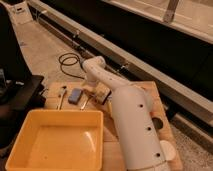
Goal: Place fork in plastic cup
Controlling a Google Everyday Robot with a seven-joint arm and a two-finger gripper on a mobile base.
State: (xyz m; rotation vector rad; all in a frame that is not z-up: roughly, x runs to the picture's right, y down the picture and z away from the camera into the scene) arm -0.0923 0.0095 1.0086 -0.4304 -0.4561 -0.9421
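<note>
A slim silver utensil, which looks like the fork (pixel 86 102), lies on the wooden table (pixel 150 97) just right of the blue block (pixel 75 95). My gripper (pixel 103 94) hangs from the white arm (pixel 130 125) low over the table, just right of the fork. A pale round thing, possibly the plastic cup (pixel 167 149), sits at the table's right front corner, partly behind the arm.
A silver spoon (pixel 61 95) lies left of the blue block. A large yellow bin (pixel 30 131) fills the table's front left. A black object (pixel 22 94) stands at the left edge. A black cable (pixel 70 62) lies on the floor behind.
</note>
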